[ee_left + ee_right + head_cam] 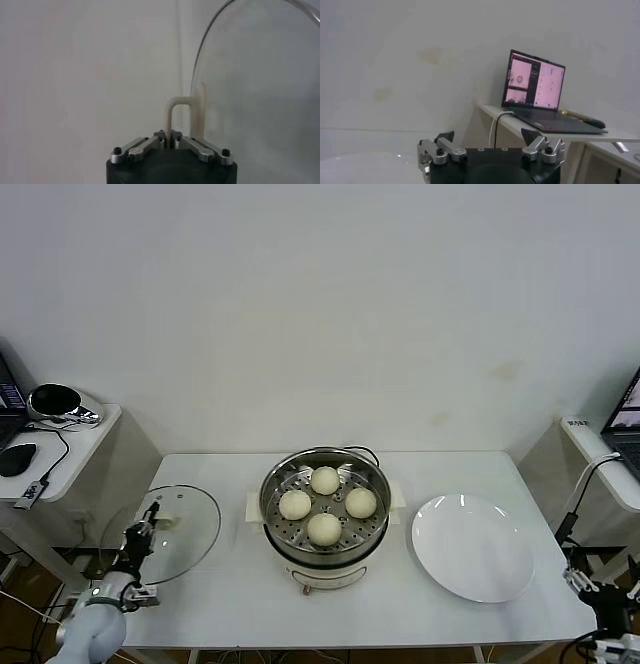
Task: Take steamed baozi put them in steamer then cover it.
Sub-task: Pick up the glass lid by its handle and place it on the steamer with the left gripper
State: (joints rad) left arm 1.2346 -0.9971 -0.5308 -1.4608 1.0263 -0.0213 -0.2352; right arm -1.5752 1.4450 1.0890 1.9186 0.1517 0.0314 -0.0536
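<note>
Four cream-white baozi (325, 480) sit on the perforated tray of the shiny steamer (276, 529) at the table's middle. The clear glass cover (190, 539) is at the table's left edge and looks raised and tilted. My left gripper (150, 521) is shut on its white handle (173, 112). In the left wrist view the glass (260, 90) curves up beside the closed gripper (167, 134). My right gripper (602, 596) is open and empty, raised off the table's right front corner; it also shows in the right wrist view (489, 136).
A flat white plate (472, 546) lies right of the steamer; its edge shows in the right wrist view (365, 167). A side shelf with a laptop (535, 87) stands at the right. Another shelf (85, 434) with a mouse and cables stands at the left.
</note>
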